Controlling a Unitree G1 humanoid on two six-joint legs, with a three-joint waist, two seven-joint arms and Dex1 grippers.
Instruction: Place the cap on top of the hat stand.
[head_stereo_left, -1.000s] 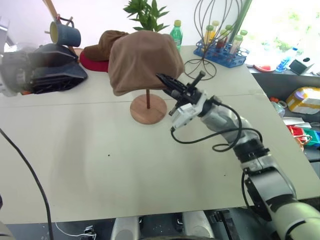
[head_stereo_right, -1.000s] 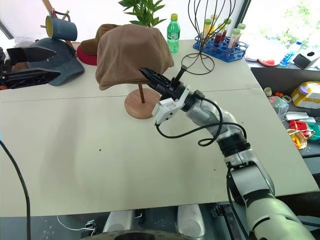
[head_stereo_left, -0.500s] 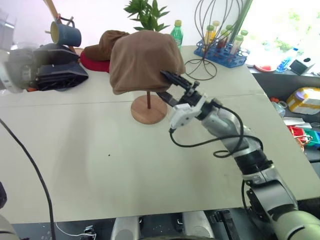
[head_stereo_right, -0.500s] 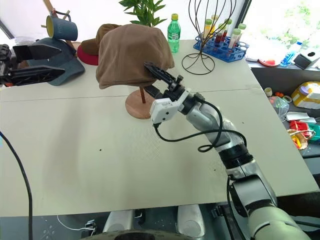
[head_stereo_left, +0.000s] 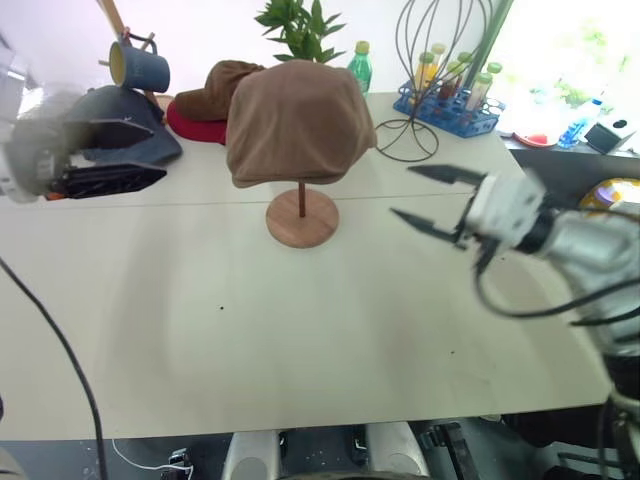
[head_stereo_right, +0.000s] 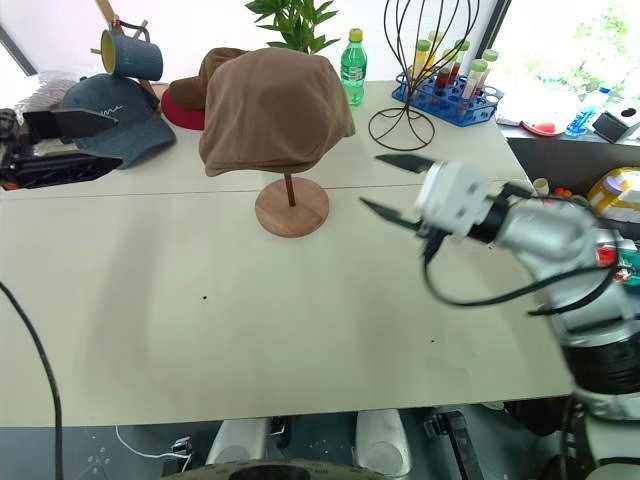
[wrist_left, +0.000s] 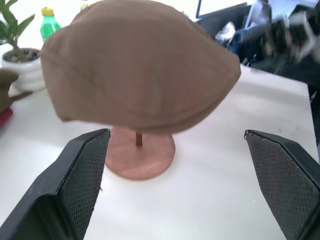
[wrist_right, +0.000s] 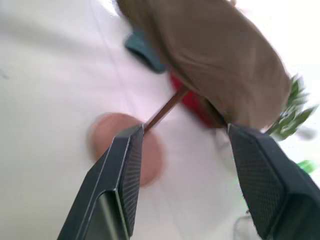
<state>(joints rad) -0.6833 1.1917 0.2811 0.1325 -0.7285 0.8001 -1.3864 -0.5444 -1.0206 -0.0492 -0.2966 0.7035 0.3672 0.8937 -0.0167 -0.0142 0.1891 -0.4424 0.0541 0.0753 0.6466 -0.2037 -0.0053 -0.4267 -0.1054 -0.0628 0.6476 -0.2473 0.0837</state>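
A pale table (head_stereo_right: 200, 340) spans the scene. The cap (head_stereo_right: 275, 110), light brown and soft, sits on top of the hat stand (head_stereo_right: 291, 207), draped over its top so that only the thin dark pole and the round wooden base show beneath; the cap's edges hang free on all sides and nothing grips it.

The right gripper (head_stereo_right: 385, 187) hovers above the table to the right of the stand, well apart from the cap, its two black fingers spread and empty. The left gripper (head_stereo_right: 40, 147) sits at the left edge of the table, its fingers wide apart and empty; in its wrist view the cap and stand appear between the fingers (wrist_left: 82, 170) without contact.

Behind the stand, a dark blue-grey baseball cap (head_stereo_right: 120, 115) lies at the left, with a blue mug (head_stereo_right: 133, 56) just beyond it. A darker brown cap (head_stereo_right: 205, 80) rests on a red object (head_stereo_right: 185, 115) directly behind the light-brown cap. A potted plant (head_stereo_right: 290, 18) and a green bottle (head_stereo_right: 353, 68) stand at the far edge. To the right are a dark wire frame (head_stereo_right: 412, 70) and a blue rack of tubes (head_stereo_right: 450, 90).
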